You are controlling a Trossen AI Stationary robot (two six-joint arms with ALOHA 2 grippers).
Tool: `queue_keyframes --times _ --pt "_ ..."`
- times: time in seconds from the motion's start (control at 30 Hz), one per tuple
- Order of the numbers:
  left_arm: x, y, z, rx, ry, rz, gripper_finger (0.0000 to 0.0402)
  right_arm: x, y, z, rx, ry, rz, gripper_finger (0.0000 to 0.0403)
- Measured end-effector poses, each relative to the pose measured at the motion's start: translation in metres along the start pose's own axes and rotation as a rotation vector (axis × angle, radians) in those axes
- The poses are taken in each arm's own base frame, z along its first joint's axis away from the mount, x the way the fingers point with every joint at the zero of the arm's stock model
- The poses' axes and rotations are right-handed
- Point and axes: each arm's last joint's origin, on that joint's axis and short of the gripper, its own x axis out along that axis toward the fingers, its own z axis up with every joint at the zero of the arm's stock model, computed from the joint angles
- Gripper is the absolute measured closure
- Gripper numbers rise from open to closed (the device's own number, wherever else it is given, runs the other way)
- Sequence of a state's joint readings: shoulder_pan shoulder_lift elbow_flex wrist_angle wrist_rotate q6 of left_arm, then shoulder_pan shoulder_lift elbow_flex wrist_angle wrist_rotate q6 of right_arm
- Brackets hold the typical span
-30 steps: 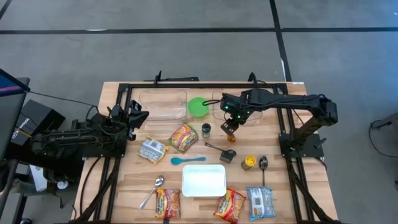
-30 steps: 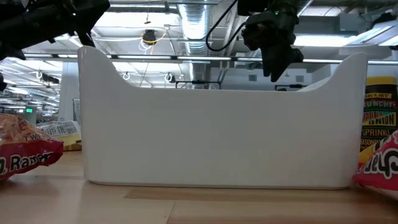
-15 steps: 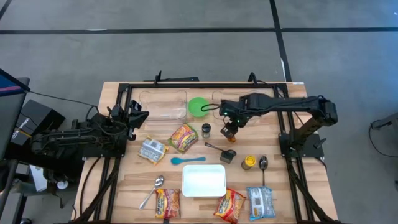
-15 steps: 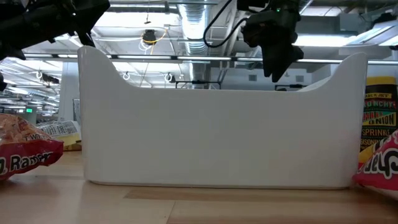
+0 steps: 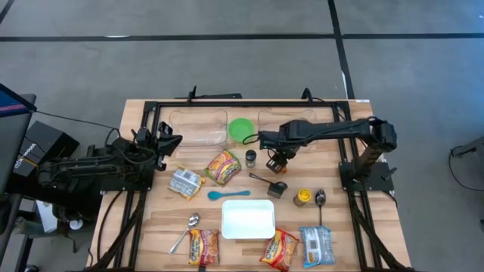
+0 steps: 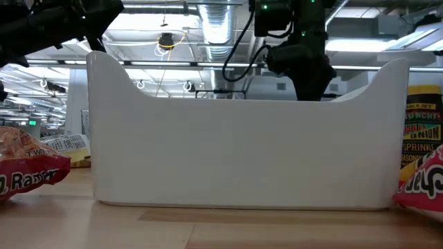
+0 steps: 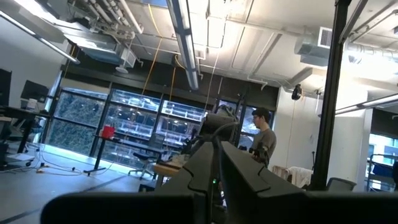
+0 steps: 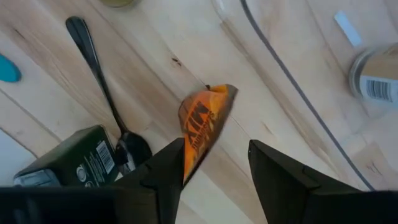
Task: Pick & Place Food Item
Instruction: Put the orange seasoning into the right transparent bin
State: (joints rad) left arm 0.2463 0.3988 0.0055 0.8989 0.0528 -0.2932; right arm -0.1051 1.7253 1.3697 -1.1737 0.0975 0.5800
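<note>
A small orange packet (image 8: 202, 127) lies on the wooden table (image 5: 355, 227), also seen in the high view (image 5: 282, 168). My right gripper (image 8: 214, 165) is open and points down at it, one finger on each side of the packet's near end. In the high view the right gripper (image 5: 277, 160) is just right of the table's middle. In the low view the right gripper (image 6: 309, 79) dips behind the white tray's wall (image 6: 246, 149). My left gripper (image 5: 168, 143) is shut and empty at the table's left edge, pointing up into the room.
A dark green box (image 8: 68, 158) and a black spoon (image 8: 93, 56) lie close beside the packet. A spice jar (image 5: 250, 159), green bowl (image 5: 240, 130), clear containers (image 5: 198, 127), ramen packets (image 5: 223, 166), a teal spoon (image 5: 227, 194), yellow tin (image 5: 302, 197) and white tray (image 5: 248, 217) stand around.
My right gripper has come down and slightly toward the table's near edge, toward the orange packet; in the low view it has sunk behind the white tray's rim. The packet has stayed where it was.
</note>
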Motion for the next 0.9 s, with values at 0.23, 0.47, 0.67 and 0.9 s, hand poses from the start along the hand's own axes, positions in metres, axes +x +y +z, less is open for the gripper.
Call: queue_keyframes --times 0.23,0.47,0.67,0.9 --pt "0.0001 0.0001 -0.0002 0.0 0.002 0.0 0.038 0.0046 0.0014 0.0012 -0.005 0.014 -0.007 0.0241" --pt "0.0001 0.0001 -0.0002 0.0 0.001 0.001 0.038 0.0046 0.0013 0.0011 -0.005 0.015 -0.007 0.0282" --pt "0.0001 0.0001 -0.0002 0.0 0.002 0.001 0.038 0.0046 0.0012 0.0008 -0.005 0.018 -0.009 0.0341" --pt "0.0001 0.0001 -0.0002 0.0 0.001 0.0 0.038 0.0046 0.0006 -0.0002 -0.02 0.029 -0.014 0.0398"
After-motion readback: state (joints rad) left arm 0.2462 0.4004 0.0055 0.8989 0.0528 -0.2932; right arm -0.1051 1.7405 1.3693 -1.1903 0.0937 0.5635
